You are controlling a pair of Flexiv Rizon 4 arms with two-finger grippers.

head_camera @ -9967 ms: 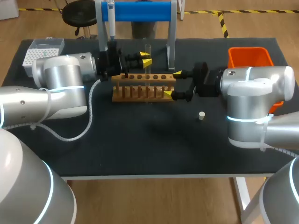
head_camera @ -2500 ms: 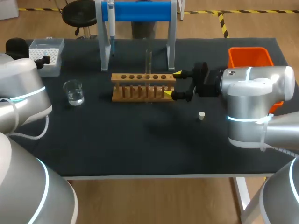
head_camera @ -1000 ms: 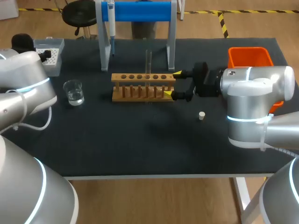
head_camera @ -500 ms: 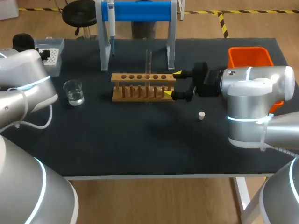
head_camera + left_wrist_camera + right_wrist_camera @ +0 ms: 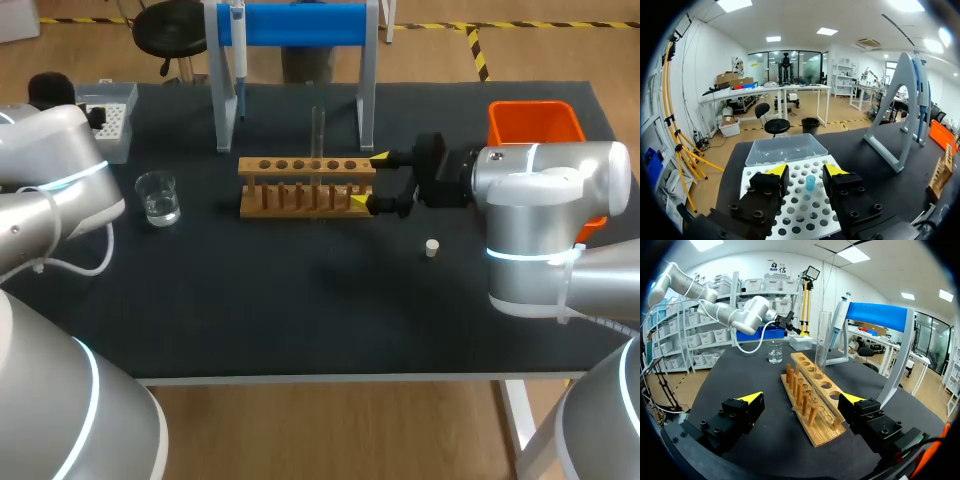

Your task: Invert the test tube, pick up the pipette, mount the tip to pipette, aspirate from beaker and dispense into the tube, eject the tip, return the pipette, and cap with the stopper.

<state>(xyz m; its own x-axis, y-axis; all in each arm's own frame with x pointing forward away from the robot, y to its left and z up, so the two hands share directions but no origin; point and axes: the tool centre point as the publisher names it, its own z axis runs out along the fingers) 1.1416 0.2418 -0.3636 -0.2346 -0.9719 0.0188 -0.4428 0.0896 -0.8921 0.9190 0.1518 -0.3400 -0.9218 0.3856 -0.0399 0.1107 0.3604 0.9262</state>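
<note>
Test tube [image 5: 317, 128] upright in a middle hole of the wooden rack [image 5: 300, 190], mid-worktop [image 5: 300, 310]. Right tool [image 5: 366, 180] open: fingers wide apart on either side of the rack's right end, and the wrist view shows a gap at both. Left tool [image 5: 806, 172] open over the tip box [image 5: 790, 210] at the worktop's far left corner. One blue tip [image 5: 810, 182] stands in the box, just ahead between the fingers. Pipette [image 5: 238, 45] hangs on the blue-barred stand [image 5: 300, 22] behind the rack. Beaker [image 5: 157, 196] with clear liquid left of rack. Stopper [image 5: 431, 248] lies near the right arm.
</note>
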